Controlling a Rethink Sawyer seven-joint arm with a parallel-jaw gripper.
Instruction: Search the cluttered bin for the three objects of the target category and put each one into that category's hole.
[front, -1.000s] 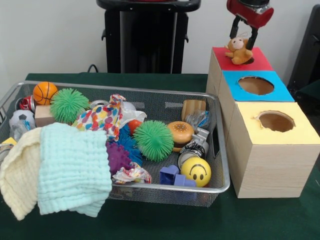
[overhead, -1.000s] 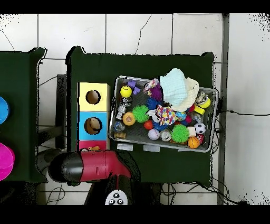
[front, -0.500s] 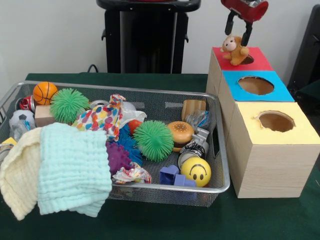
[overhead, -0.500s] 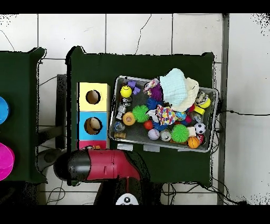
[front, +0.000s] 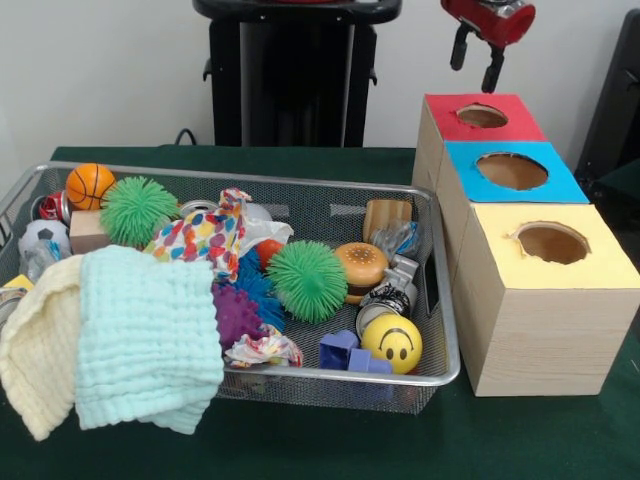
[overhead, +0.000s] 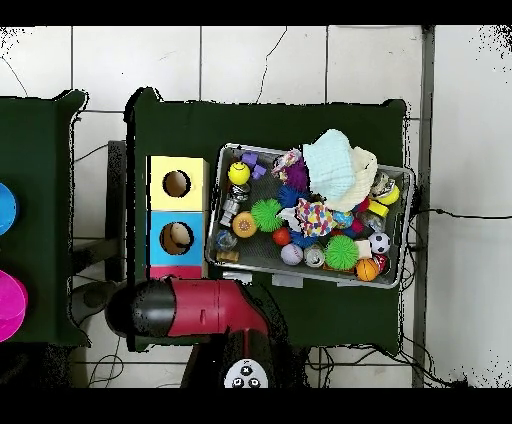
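Observation:
My gripper (front: 475, 67) hangs open and empty just above the red-topped box, its two black fingers apart over the round red hole (front: 482, 115). No plush toy shows at the hole or in the gripper. The silver wire-mesh bin (front: 441, 300) stands to the left of the boxes, full of clutter. No plush animal shows among the clutter; any would be hidden under other things. In the overhead view the arm (overhead: 190, 308) covers most of the red box, and the bin (overhead: 212, 222) lies to the right of the boxes.
The blue-topped hole (front: 512, 170) and yellow-topped hole (front: 552, 242) sit nearer the camera in the same row. In the bin lie a mint cloth (front: 150, 340) over the rim, green spiky balls (front: 306, 280), a burger toy (front: 361, 268), a smiley ball (front: 391, 343) and a patterned cloth knot (front: 205, 238).
The tan plush toy that sat on the red hole's rim under the gripper has dropped out of sight into the hole. The gripper has risen slightly and stays open.

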